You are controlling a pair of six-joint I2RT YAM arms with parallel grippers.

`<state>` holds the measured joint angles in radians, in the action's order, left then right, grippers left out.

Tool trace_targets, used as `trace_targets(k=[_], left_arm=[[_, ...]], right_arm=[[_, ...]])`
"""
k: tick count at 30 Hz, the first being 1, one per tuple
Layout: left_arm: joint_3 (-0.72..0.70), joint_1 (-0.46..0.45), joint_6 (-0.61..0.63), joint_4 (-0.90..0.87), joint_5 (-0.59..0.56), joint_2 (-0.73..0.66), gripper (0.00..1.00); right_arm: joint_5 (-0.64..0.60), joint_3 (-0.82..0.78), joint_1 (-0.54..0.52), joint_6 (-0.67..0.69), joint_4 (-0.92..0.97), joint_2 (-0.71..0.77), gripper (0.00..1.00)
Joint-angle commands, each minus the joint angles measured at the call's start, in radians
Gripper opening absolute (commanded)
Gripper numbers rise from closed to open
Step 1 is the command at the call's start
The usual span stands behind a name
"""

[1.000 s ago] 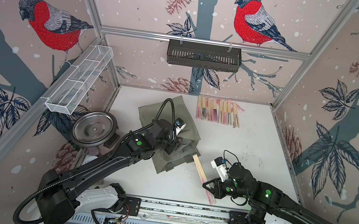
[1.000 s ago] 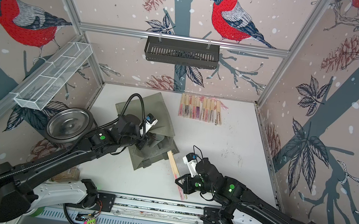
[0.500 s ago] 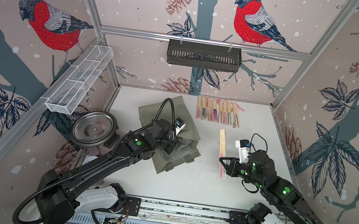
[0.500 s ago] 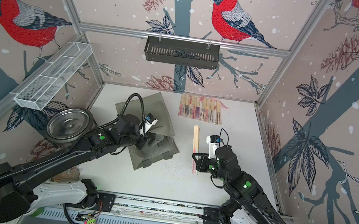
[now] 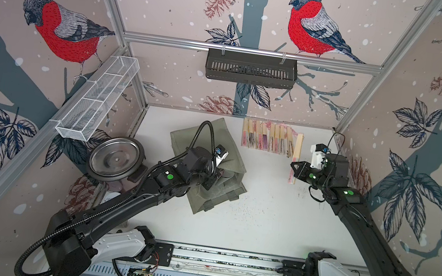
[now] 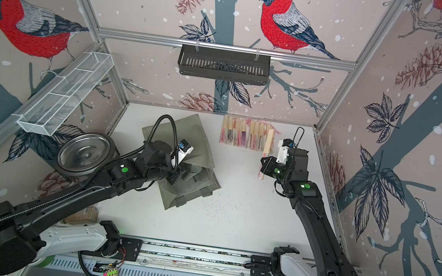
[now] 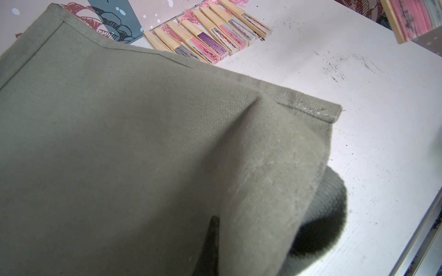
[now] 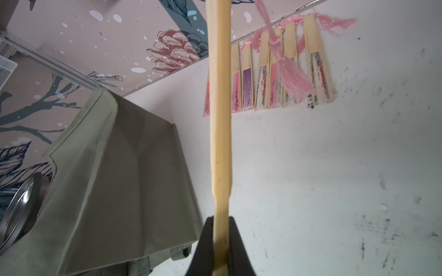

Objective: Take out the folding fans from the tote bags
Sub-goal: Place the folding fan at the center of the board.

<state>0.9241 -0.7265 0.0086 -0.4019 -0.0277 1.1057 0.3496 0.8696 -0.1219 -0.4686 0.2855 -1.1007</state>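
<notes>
The olive tote bag (image 5: 230, 158) lies crumpled at mid-table. My left gripper (image 5: 215, 177) is shut on a fold of its fabric; in the left wrist view the cloth (image 7: 143, 143) hides all but one of its fingers (image 7: 213, 239). My right gripper (image 5: 294, 168) is shut on one closed folding fan (image 5: 297, 150), held at its fabric end with the bamboo end pointing to the back wall. In the right wrist view that fan (image 8: 220, 119) runs out of the jaws and its pink tassel (image 8: 289, 71) dangles. Several other fans (image 5: 268, 140) lie in a row at the back, just left of the held one.
A steel bowl (image 5: 115, 158) sits at the table's left edge beside the bag. A white wire-mesh tray (image 5: 98, 99) hangs on the left wall and a black slotted basket (image 5: 251, 69) on the back wall. The arms' base rail (image 5: 225, 259) runs along the front.
My right gripper has carried the fan from the front of the table, near the bag, up to the back right beside the row of fans. The left arm has not moved.
</notes>
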Motion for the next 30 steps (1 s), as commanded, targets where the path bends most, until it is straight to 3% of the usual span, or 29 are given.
trace_targets(k=[1,12,30], left_arm=[[0.002,0.002,0.008,0.022,0.001,-0.006,0.0],[0.005,0.001,0.008,0.023,0.006,-0.008,0.0],[-0.001,0.001,0.008,0.026,0.008,-0.003,0.0]], right_arm=[[0.031,0.042,0.062,0.053,-0.068,-0.076,0.06],[-0.081,0.284,0.204,0.133,0.005,-0.41,0.06],[-0.134,0.839,0.249,0.269,0.172,-1.08,0.06]])
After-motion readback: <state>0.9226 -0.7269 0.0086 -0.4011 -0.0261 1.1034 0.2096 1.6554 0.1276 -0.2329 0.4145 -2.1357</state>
